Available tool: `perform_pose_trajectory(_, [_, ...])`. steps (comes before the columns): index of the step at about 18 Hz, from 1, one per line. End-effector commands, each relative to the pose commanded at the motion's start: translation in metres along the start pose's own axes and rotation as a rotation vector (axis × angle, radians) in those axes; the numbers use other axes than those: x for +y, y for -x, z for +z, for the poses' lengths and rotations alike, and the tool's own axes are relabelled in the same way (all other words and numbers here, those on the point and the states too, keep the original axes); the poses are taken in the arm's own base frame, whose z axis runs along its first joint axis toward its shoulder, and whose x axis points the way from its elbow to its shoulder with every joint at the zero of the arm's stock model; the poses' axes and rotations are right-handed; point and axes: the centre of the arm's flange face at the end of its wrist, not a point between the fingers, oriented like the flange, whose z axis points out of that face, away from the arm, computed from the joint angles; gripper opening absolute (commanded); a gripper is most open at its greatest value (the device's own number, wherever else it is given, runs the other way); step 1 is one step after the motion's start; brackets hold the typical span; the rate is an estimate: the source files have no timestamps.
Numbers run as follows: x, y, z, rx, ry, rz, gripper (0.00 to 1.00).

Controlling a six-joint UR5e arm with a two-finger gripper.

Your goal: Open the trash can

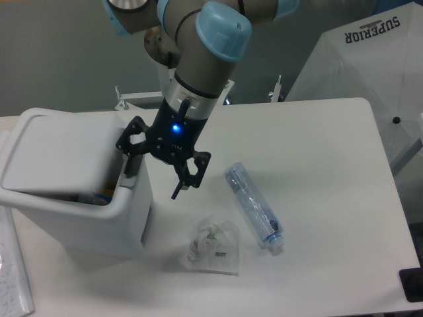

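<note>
The trash can [106,224] is a large boxy white bin at the left of the table. Its flat white lid [59,152] is tilted up at the right, and a dark gap [86,196] under it shows some coloured items inside. My gripper [155,179] hangs just right of the bin's upper right corner with its jaws spread wide and nothing between them. Its left finger [132,146] is at the bin's right rim, beside a grey tab [131,166]. Its right finger [187,177] is over the bare table.
A clear plastic bottle [254,208] lies on the table right of the gripper. A crumpled clear plastic bag [213,244] lies right of the bin. Paper [13,277] lies at the lower left edge. A white fabric screen [370,53] stands at the back right.
</note>
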Motion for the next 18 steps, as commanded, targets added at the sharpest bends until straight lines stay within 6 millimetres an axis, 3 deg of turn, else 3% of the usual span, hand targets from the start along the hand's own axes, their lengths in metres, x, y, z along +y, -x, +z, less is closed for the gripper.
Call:
perform_pose_trajectory(8, [-0.014, 0.003, -0.024, -0.024, -0.043, -0.021, 1.0])
perform_pose_trajectory(12, [-0.019, 0.03, -0.056, -0.084, -0.083, -0.03, 1.0])
perform_pose_trajectory(15, [-0.019, 0.052, -0.069, -0.142, -0.13, -0.003, 1.0])
perform_pose_trajectory(18, [-0.019, 0.071, -0.058, -0.167, -0.151, 0.027, 1.0])
